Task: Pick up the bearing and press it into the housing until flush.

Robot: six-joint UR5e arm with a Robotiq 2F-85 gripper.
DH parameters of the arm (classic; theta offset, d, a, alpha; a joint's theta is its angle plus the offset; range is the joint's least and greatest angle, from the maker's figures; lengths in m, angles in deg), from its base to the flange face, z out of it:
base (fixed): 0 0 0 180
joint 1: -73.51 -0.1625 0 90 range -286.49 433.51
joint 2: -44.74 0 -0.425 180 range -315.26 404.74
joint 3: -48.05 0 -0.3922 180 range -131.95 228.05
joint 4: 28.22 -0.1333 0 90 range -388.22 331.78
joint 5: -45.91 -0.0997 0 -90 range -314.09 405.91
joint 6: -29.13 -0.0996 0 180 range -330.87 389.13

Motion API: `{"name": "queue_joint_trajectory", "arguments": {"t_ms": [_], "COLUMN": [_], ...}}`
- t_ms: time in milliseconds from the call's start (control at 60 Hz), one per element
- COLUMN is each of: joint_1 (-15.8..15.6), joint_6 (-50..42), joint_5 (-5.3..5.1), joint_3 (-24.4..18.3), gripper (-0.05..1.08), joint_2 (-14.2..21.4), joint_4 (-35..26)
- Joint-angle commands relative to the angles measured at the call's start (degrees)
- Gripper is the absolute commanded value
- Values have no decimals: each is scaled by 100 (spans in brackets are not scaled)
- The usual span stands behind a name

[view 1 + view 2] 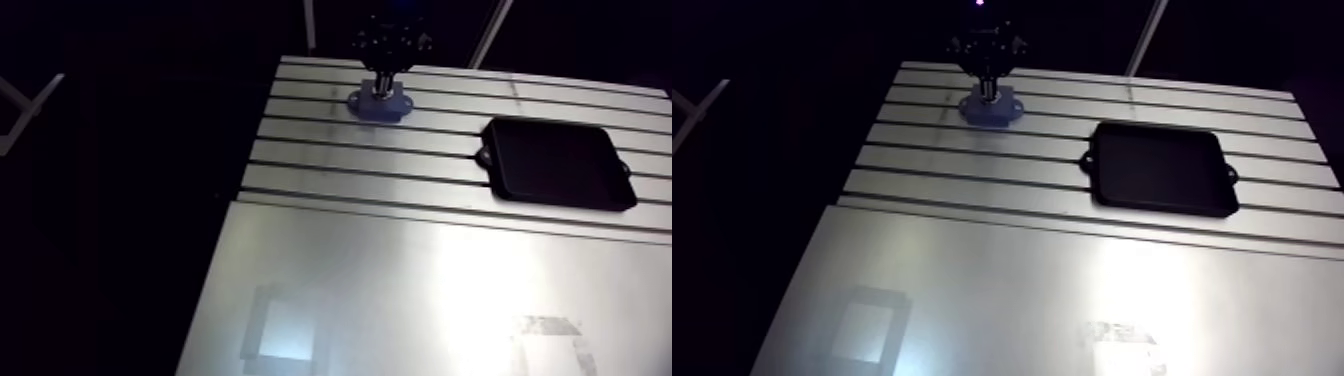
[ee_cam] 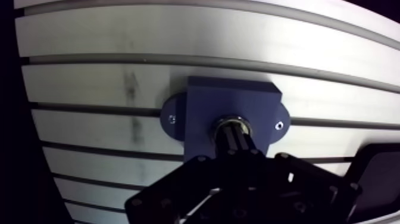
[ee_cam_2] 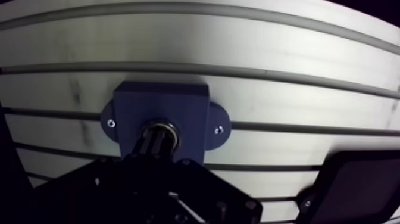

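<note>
Bearing, a shiny metal ring, sat in the bore of the blocky matte-blue housing, directly under the gripper, its dark fingers drawn narrowly together, slotted aluminium table beneath.

Got a black robot gripper hanging from the top edge, tip right on a small blue flanged housing block; slotted aluminium table underneath; flat black rectangular tray well apart
</note>
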Motion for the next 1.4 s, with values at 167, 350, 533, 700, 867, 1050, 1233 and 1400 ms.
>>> {"name": "queue_joint_trajectory", "arguments": {"t_ms": [167,350,533,700,867,1050,1233,1400], "joint_1": [0,0,0,0,0,0,0,0], "joint_6": [3,3,3,3,3,3,3,3], "joint_5": [3,3,3,3,3,3,3,12], "joint_3": [4,12,12,12,30,30,30,37], "gripper": [108,108,108,108,108,108,108,108], "joint_2": [0,-9,-34,-36,-36,-36,-43,-44], "joint_4": [4,4,4,4,4,13,13,13]}}
